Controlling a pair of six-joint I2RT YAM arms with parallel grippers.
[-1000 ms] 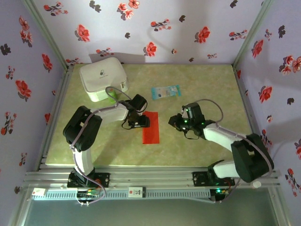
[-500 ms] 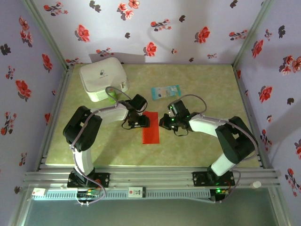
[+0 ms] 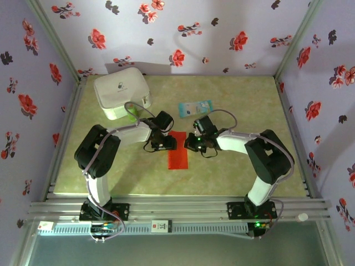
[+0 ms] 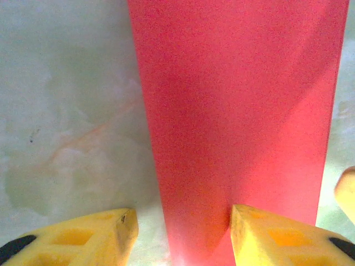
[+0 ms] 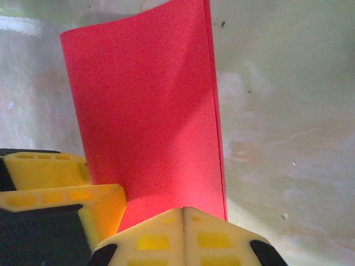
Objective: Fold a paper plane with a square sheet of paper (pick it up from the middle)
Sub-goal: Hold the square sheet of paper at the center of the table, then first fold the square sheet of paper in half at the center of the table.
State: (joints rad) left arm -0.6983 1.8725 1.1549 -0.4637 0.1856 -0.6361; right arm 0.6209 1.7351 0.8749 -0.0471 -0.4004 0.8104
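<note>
The square sheet of paper (image 3: 178,152) lies folded into a narrow red rectangle on the green table, also seen as paper (image 4: 238,111) and paper (image 5: 144,111). My left gripper (image 3: 168,143) sits low at its upper left end, open. One yellow finger (image 4: 277,238) rests on the red sheet and the other finger (image 4: 83,238) rests on the table, so the left gripper (image 4: 183,233) straddles the paper's edge. My right gripper (image 3: 192,143) is shut, and this right gripper (image 5: 184,221) has its joined tips down on the paper's upper right end, beside the doubled edge.
A white boxy case (image 3: 121,91) stands at the back left. A pale blue packet (image 3: 195,107) lies just behind the grippers. Flowered walls close the table on three sides, and a metal rail (image 3: 177,208) runs along the front.
My right arm has swung left from the table's right half to the paper, with its jaws closing on the way. The left gripper and the paper have stayed put.
</note>
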